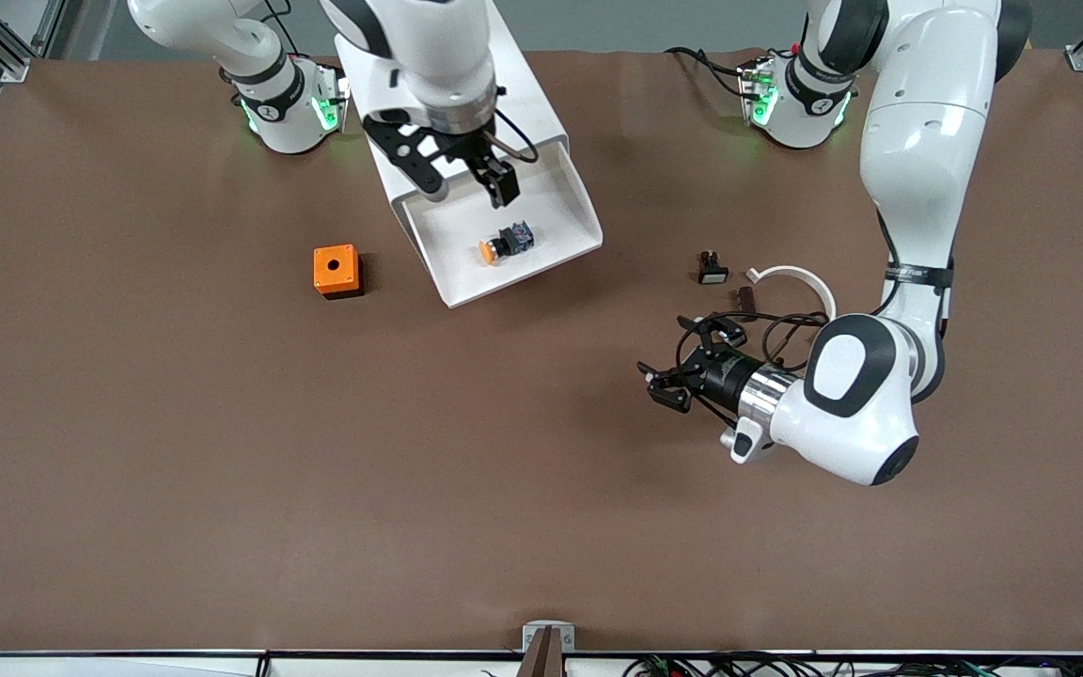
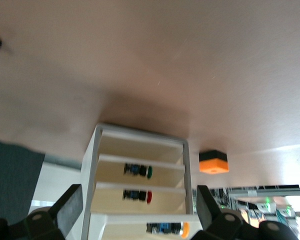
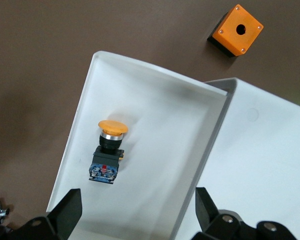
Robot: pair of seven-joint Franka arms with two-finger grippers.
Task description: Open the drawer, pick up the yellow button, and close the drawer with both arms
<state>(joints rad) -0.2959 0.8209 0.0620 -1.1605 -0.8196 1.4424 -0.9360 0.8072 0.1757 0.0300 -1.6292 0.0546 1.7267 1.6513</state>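
Note:
The drawer point(image 1: 448, 285) stands pulled out of the white cabinet point(image 1: 527, 89), toward the front camera. The button point(image 1: 503, 244) lies on its side on the drawer floor, orange cap and black body showing; it also shows in the right wrist view as the button point(image 3: 110, 145). My right gripper point(image 1: 468, 191) hangs open over the drawer, well above the button, holding nothing. My left gripper point(image 1: 678, 362) is open and well above the table toward the left arm's end, pointing at the cabinet's front point(image 2: 140, 175). The orange cap point(image 2: 184, 229) peeks out there.
An orange box with a round hole point(image 1: 337, 271) sits beside the drawer toward the right arm's end. Near the left gripper lie a small black part with a white face point(image 1: 712, 270), a white ring piece point(image 1: 800, 277) and a dark bit point(image 1: 745, 298). Other drawers hold green-capped point(image 2: 140, 171) and red-capped point(image 2: 138, 195) buttons.

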